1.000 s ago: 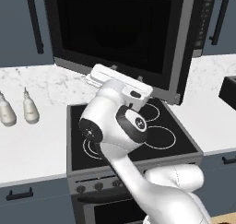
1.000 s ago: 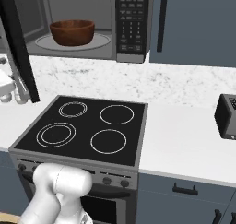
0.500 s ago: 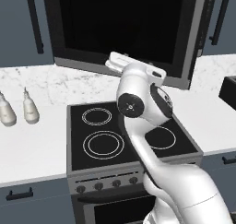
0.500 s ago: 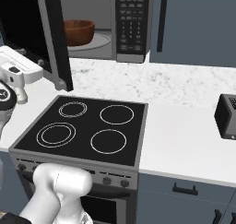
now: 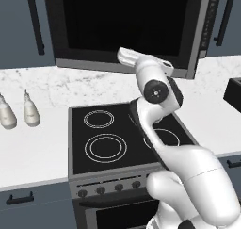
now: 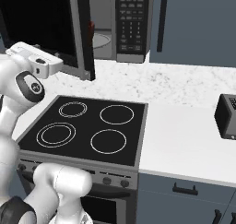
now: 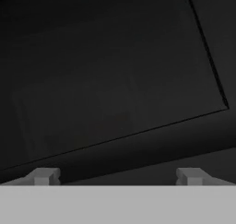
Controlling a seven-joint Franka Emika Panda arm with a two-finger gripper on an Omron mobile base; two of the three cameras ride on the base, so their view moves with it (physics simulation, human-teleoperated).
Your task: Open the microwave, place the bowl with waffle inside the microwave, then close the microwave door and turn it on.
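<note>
microwave door [image 6: 46,25] swung nearer shut vs earlier, end effector [image 7: 115,176] open against it

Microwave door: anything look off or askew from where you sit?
Nothing damaged or spilled. The microwave door stands partly open, not yet shut, with the open claw facing its dark glass. The stove and toaster sit normally.

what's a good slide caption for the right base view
Robot arm pressing its open claw against the half-closed microwave door, above a black stove, toaster on the counter.
</note>
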